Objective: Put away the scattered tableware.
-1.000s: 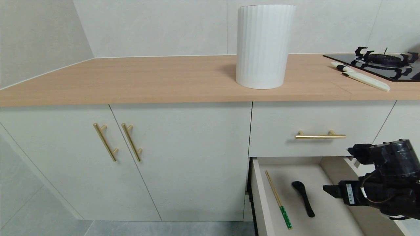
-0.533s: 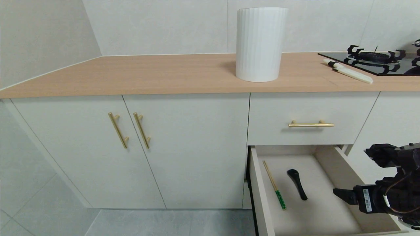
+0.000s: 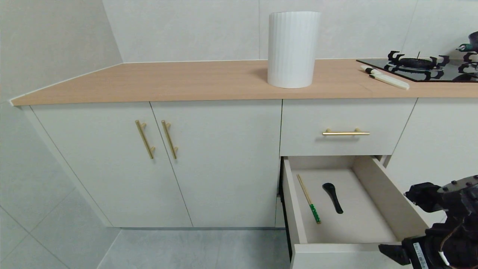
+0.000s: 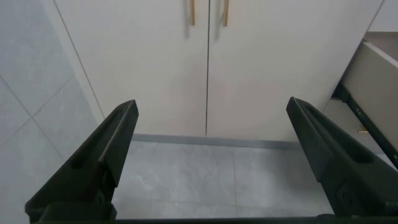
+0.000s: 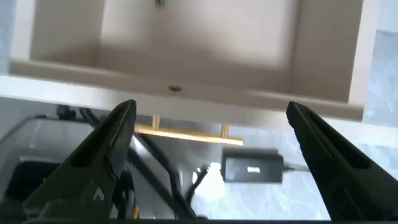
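Left gripper (image 4: 211, 112): fingers spread, empty, low over floor, facing cabinet doors (image 3: 160, 164). White ribbed canister (image 3: 292, 48) upright on counter (image 3: 168, 80). Open drawer (image 3: 384, 190) below: chopsticks (image 3: 308, 198) along left side, black spoon (image 3: 332, 192) just right, not touching. Knife (image 3: 384, 77) beside stove (image 3: 418, 67). Right gripper (image 5: 210, 109): spread, empty, by drawer's near right corner.

I get soft, even, bright light from overhead. The white canister (image 3: 292, 48) throws a faint shadow leftward on the countertop (image 3: 168, 80). The drawer handle (image 3: 346, 133) casts a thin shadow just beneath itself. The black hob (image 3: 422, 71) shows dull reflections.
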Tool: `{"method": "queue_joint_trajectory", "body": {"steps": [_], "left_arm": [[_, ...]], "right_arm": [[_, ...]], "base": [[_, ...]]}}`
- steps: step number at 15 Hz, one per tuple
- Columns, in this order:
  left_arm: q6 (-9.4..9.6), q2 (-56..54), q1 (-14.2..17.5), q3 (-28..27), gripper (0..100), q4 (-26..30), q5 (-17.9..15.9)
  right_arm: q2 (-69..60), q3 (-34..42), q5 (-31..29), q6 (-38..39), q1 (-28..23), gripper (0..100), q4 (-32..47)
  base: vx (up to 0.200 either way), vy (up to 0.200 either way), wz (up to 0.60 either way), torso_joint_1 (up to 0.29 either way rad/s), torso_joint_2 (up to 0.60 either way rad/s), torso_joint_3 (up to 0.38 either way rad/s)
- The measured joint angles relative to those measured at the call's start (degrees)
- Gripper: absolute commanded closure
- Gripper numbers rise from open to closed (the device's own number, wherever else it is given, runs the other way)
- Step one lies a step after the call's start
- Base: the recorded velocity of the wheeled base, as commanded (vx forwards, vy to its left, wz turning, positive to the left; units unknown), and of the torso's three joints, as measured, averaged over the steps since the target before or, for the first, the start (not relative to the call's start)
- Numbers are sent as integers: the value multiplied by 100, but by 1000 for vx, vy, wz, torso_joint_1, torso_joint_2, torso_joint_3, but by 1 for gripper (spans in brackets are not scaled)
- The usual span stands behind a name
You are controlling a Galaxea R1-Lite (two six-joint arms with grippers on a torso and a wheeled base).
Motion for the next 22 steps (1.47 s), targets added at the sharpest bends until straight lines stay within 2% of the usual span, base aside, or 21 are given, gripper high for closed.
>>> {"method": "queue_joint_trajectory", "body": {"steps": [3,5,13,17,22], "left_arm": [[5,0,0,0,0,0,0],[0,0,0,0,0,0,0],[0,0,0,-2,0,0,0],[-2,0,0,-2,0,0,-2],[-2,0,0,0,0,0,0]], "right_arm": [[-13,-280,32,85,107,0,1061],[41,-490,134,246,124,0,1295],[824,-780,278,1111,229,0,1415],[1109,-816,271,1161,193,0,1195],[1401,-789,246,1180,-96,0,859]], "base": [[0,0,0,0,0,0],[0,0,0,0,0,0],[0,0,0,0,0,0],[0,0,0,0,0,0],[0,0,0,0,0,0]]}}
